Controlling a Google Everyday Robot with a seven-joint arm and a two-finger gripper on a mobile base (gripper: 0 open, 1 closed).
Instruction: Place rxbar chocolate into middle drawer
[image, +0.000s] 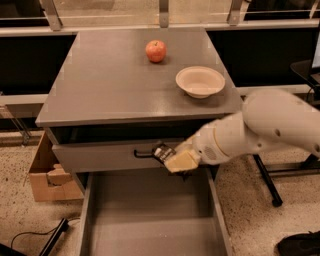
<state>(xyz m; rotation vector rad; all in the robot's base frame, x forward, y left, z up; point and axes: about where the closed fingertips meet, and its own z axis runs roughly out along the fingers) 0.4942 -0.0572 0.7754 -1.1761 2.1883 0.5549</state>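
My gripper (173, 159) hangs in front of the cabinet, just above the back edge of the open middle drawer (145, 225), a long plain grey box pulled out at the bottom. Its tan fingers (182, 161) are shut on the rxbar chocolate (161, 152), whose dark wrapper end sticks out to the left, in front of the closed drawer front. My white arm (270, 127) reaches in from the right. The inside of the drawer holds nothing that shows.
A red apple (156, 50) and a white bowl (200, 81) sit on the grey cabinet top (110, 85). The upper drawer front has a black handle (142, 153). A cardboard box (47, 175) stands on the floor at the left, black stand legs (267, 185) at the right.
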